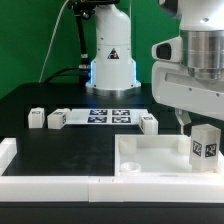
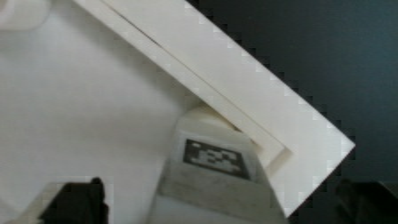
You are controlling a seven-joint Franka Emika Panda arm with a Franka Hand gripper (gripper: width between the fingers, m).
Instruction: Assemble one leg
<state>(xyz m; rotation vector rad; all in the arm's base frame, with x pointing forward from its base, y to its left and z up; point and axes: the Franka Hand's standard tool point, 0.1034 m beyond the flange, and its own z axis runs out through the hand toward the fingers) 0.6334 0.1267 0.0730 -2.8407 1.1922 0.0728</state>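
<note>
A leg [image 1: 204, 143], a small white block with a black-and-white marker, stands upright at the corner of the large white tray-like part [image 1: 150, 156] on the exterior view's right. My gripper [image 1: 196, 124] hangs right over it, one dark finger [image 1: 182, 121] showing beside the leg. In the wrist view the leg [image 2: 214, 156] rises between my fingers against the tray's rim [image 2: 214, 70]. My gripper [image 2: 214, 208] looks open: white shows between the dark finger [image 2: 75, 202] and the leg.
Three more legs lie on the black table: two [image 1: 36, 119] [image 1: 56, 119] on the exterior view's left, one [image 1: 149, 122] behind the tray. The marker board [image 1: 110, 114] lies in front of the arm's base. A white barrier [image 1: 60, 184] runs along the front edge.
</note>
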